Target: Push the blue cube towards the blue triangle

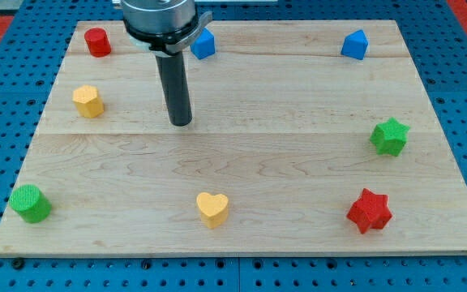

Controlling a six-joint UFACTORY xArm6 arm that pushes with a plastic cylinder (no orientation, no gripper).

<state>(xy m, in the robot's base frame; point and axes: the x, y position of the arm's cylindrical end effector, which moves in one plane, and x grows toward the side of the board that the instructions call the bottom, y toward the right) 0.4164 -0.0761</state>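
The blue cube (pixel 204 43) sits near the board's top edge, left of centre, partly hidden by the arm's head. The blue triangle (pixel 354 45) sits near the top edge at the view's right, far from the cube. My tip (pixel 181 122) rests on the board below and slightly left of the blue cube, with a clear gap between them. It touches no block.
A red cylinder (pixel 97 41) is at top left, a yellow block (pixel 88 100) below it. A green cylinder (pixel 30 203) is at bottom left, a yellow heart (pixel 212 208) at bottom centre. A red star (pixel 369 211) and green star (pixel 389 136) are at the right. Wooden board (pixel 298 162).
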